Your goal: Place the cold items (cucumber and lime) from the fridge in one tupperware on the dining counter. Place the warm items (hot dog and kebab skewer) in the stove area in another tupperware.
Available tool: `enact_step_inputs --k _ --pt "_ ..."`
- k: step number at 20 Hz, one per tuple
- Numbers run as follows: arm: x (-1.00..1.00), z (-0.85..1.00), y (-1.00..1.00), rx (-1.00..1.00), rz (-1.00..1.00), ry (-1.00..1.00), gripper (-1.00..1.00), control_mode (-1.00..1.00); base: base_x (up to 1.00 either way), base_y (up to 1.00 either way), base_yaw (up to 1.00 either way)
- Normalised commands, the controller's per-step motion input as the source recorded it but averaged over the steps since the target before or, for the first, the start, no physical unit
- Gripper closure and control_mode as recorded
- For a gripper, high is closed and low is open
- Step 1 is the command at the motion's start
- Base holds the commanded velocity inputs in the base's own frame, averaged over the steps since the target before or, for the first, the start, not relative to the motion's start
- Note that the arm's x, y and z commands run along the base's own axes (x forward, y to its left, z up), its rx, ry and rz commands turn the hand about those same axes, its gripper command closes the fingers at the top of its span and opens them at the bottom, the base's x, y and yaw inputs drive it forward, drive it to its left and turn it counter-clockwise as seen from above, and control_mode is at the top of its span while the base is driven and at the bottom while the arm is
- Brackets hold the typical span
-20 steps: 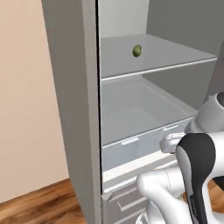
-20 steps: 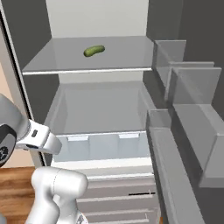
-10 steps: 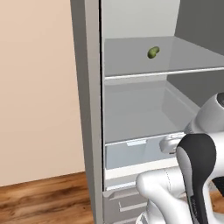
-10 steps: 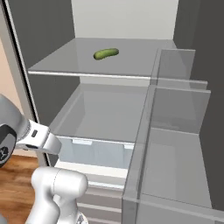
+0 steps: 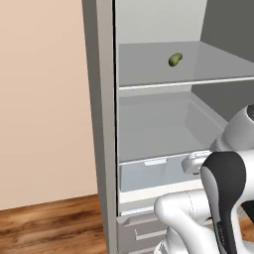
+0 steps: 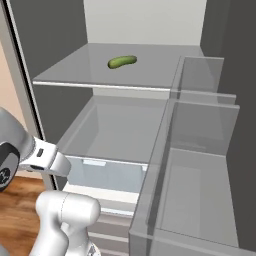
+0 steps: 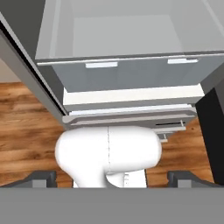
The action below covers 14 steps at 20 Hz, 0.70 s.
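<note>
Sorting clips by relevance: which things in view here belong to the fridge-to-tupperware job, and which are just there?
Job:
- cucumber lying on the upper shelf
- fridge, door open

Just there:
- clear drawers below the shelves
- door bins on the right
- wooden floor

The fridge (image 6: 30, 60) is seen standing open, grey-walled, with pale shelves and a clear drawer (image 6: 112, 175) below. The cucumber (image 6: 122, 61), small, dark green and rounded at both ends, is observed lying flat on the upper shelf (image 6: 80, 70), alone.
</note>
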Motion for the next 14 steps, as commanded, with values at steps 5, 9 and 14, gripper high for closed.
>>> enact_step_inputs --k 5,9,14 --pt "0.3 0.02 -0.02 0.02 0.0 -0.01 -1.0 -1.0 0.49 -0.03 0.0" --pt "0.42 0.74 -0.04 0.0 0.01 -0.26 -1.0 -1.0 0.0 0.0 0.0" --pt "0.44 0.9 -0.07 0.0 -0.09 -0.17 -1.0 -1.0 0.0 0.0 0.0"
